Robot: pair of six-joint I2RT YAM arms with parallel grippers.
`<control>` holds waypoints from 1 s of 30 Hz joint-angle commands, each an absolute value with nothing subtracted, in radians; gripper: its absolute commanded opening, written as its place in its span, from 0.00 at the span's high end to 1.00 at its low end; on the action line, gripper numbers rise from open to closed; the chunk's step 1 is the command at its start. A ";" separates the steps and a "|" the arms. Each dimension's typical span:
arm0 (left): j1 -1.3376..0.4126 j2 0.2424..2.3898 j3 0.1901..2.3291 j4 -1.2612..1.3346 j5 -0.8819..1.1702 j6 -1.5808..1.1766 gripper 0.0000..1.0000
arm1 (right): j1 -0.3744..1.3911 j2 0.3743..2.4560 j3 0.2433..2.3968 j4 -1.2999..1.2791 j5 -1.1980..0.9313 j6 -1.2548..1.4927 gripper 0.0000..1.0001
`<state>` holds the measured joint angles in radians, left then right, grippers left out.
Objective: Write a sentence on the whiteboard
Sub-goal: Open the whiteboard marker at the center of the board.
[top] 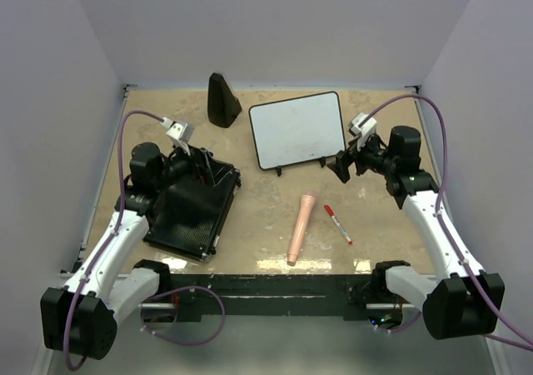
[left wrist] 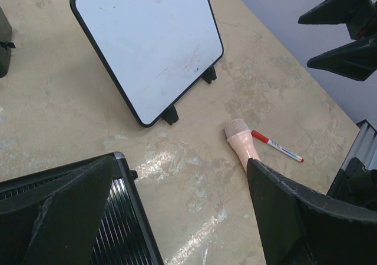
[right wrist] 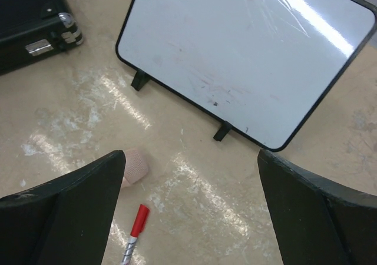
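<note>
The whiteboard (top: pixel 297 129) stands tilted on its black stand legs at the back middle of the table, its face blank apart from faint smudges (left wrist: pixel 147 41) (right wrist: pixel 247 53). A marker with a red cap (top: pixel 337 223) (left wrist: pixel 277 146) (right wrist: pixel 134 232) lies on the table in front of it. My right gripper (top: pixel 343 165) (right wrist: pixel 191 154) hovers open just right of the board's lower right corner, holding nothing. Over the black ribbed case (top: pixel 191 212), my left gripper (top: pixel 210 172) (left wrist: pixel 181 162) is open and empty.
A pink microphone (top: pixel 301 227) (left wrist: pixel 241 144) (right wrist: pixel 134 166) lies beside the marker, to its left. A black cone-shaped object (top: pixel 222 100) stands left of the board at the back. Grey walls close in three sides of the table.
</note>
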<state>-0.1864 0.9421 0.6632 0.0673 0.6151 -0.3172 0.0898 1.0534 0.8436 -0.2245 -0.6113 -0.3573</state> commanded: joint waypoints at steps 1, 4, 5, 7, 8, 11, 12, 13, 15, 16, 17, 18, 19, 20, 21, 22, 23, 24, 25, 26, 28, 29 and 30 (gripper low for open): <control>-0.193 0.922 0.664 0.146 0.629 -0.353 0.00 | 0.087 1.083 0.962 -0.219 -0.490 -0.325 0.01; -0.193 0.928 0.693 0.179 0.623 -0.423 0.00 | 0.087 1.088 1.002 -0.180 -0.443 -0.238 0.01; -0.198 0.931 0.699 0.202 0.623 -0.464 0.00 | 0.087 1.091 1.020 -0.155 -0.477 -0.213 0.01; -0.231 0.948 0.727 0.227 0.606 -0.501 0.00 | 0.090 1.098 1.040 -0.126 -0.535 -0.125 0.01; -0.253 0.956 0.735 0.253 0.595 -0.524 0.00 | 0.091 1.109 1.060 -0.086 -0.592 -0.082 0.01; -0.368 0.995 0.776 0.303 0.513 -0.560 0.00 | 0.097 1.159 1.124 -0.005 -0.768 0.093 0.01; -0.399 1.008 0.781 0.330 0.462 -0.575 0.00 | 0.104 1.173 1.143 0.033 -0.820 0.148 0.01; -0.458 1.029 0.773 0.362 0.433 -0.590 0.00 | 0.133 1.187 1.161 0.055 -0.827 0.241 0.01; -0.509 1.054 0.749 0.506 0.343 -0.644 0.00 | 0.167 1.230 1.216 0.118 -0.833 0.331 0.01; -0.555 1.084 0.718 0.561 0.309 -0.664 0.00 | 0.204 1.241 1.229 0.145 -0.824 0.422 0.01; -0.578 1.103 0.712 0.656 0.281 -0.684 0.00 | 0.222 1.250 1.250 0.193 -0.816 0.461 0.01; -0.606 1.124 0.709 0.693 0.218 -0.689 0.00 | 0.241 1.268 1.262 0.207 -0.804 0.497 0.01; -0.655 1.173 0.715 0.724 0.190 -0.692 0.00 | 0.276 1.276 1.276 0.218 -0.778 0.559 0.01; -0.678 1.201 0.722 0.782 0.164 -0.698 0.00 | 0.288 1.284 1.288 0.250 -0.769 0.596 0.01; -0.699 1.231 0.732 0.811 0.131 -0.703 0.00 | 0.302 1.292 1.292 0.271 -0.761 0.635 0.01; -0.733 1.297 0.753 0.842 0.123 -0.709 0.00 | 0.322 1.302 1.292 0.293 -0.738 0.702 0.01; -0.745 1.328 0.765 0.889 0.117 -0.727 0.00 | 0.331 1.308 1.292 0.322 -0.723 0.730 0.01; -0.759 1.359 0.778 0.914 0.104 -0.730 0.00 | 0.336 1.315 1.293 0.333 -0.706 0.756 0.01; -0.787 1.412 0.787 0.943 0.103 -0.727 0.00 | 0.339 1.327 1.298 0.348 -0.693 0.790 0.01; -0.793 1.437 0.790 1.000 0.103 -0.739 0.00 | 0.342 1.331 1.314 0.356 -0.666 0.793 0.01; -0.814 1.498 0.793 1.052 0.115 -0.756 0.00 | 0.344 1.344 1.336 0.344 -0.640 0.793 0.01; -0.821 1.515 0.796 1.105 0.124 -0.767 0.00 | 0.347 1.350 1.339 0.348 -0.628 0.790 0.01; -0.828 1.531 0.798 1.130 0.139 -0.770 0.00 | 0.350 1.353 1.338 0.347 -0.597 0.781 0.01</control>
